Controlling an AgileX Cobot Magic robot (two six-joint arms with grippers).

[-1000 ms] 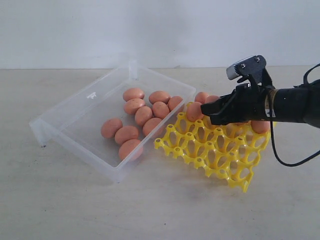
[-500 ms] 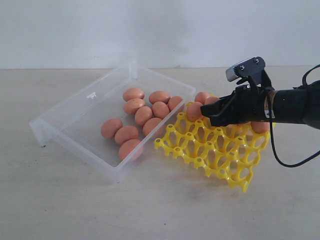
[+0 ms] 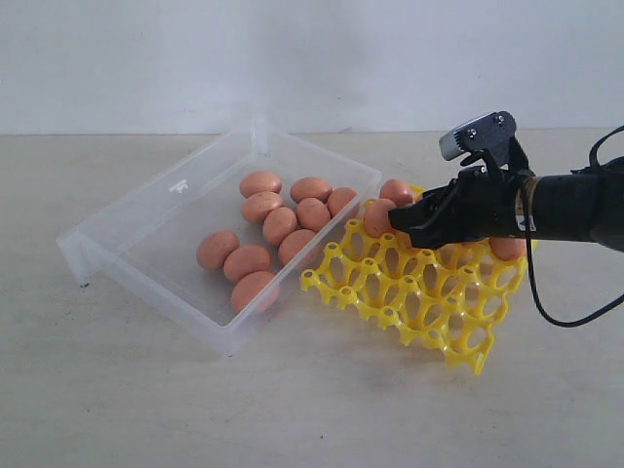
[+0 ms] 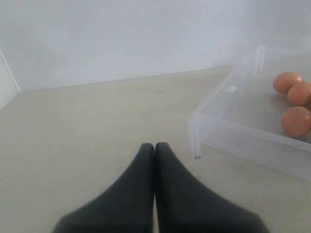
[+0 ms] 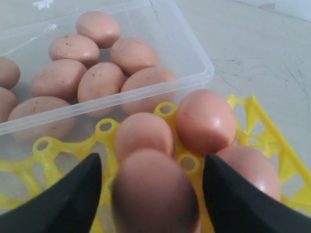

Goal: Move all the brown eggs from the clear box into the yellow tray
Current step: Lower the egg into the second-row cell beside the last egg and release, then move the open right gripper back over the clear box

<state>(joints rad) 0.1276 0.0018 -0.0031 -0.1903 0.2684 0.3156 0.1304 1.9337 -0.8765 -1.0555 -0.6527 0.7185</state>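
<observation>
Several brown eggs lie in the clear box at the left. To its right the yellow tray carries eggs in its far cells. My right gripper hovers low over those cells. In the right wrist view its jaws stand open around one egg, with a gap on each side; three more tray eggs sit just beyond it. My left gripper is shut and empty over bare table near a corner of the clear box. It does not show in the exterior view.
The tray's near rows of cells hold nothing. The box's wall rises right against the tray's edge. A black cable loops down from the right arm beside the tray. A pale wall closes off the back of the table.
The right jaws have spread a little wider, away from the egg between them. The right arm has barely moved. The eggs in the box lie as before.
</observation>
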